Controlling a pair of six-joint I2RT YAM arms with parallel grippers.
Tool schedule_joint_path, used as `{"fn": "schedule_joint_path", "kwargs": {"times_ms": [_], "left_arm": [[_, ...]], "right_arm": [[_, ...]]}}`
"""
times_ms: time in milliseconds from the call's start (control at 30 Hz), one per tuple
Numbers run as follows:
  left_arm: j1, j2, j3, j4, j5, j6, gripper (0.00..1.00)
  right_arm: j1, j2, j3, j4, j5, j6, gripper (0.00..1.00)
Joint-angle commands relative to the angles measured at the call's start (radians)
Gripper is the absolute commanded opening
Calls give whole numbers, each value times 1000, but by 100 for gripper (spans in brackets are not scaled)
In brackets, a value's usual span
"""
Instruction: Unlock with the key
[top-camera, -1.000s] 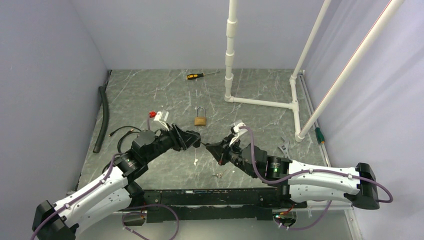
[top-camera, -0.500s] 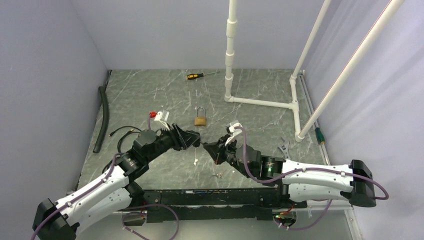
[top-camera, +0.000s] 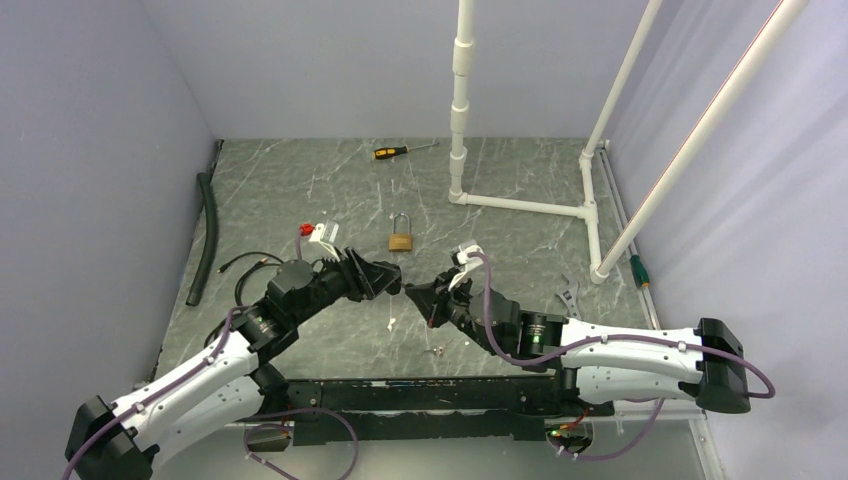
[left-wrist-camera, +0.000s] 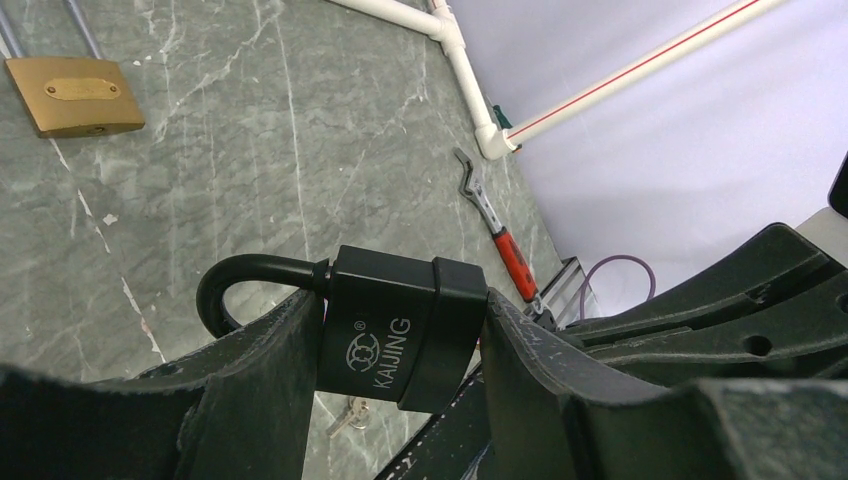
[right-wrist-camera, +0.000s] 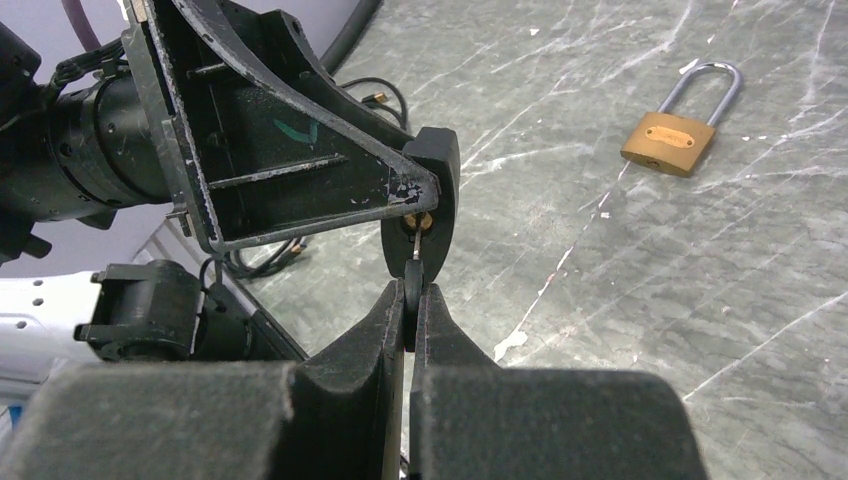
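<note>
Key of thin metal (right-wrist-camera: 414, 250) (likely slippery) is pinched by its head in the right hand (right-wrist-camera: 412, 300); the left hand (top-camera: 393, 279) squeezes the hard, heavy-looking black padlock (left-wrist-camera: 400, 335).

Black padlock (left-wrist-camera: 400, 335) stamped KAIJING, lying sideways at centre frame, shackle curving toward the left, body clamped in the left end effector (left-wrist-camera: 400, 345), thin metal key (right-wrist-camera: 413, 258) pinched upright in the right end effector (right-wrist-camera: 412, 300), tip at the padlock's brass keyhole
</note>
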Motion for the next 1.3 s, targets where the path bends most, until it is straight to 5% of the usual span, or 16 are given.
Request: {"fn": "schedule_joint_path", "kwargs": {"times_ms": [0,1267], "left_arm": [[-5,-5,15,160,40,-32,0],[-6,37,54,134,208,18,0]], "right_arm": [[3,12,36,54,14,1,0],[-10,125,198,-149,3,98,0]]}}
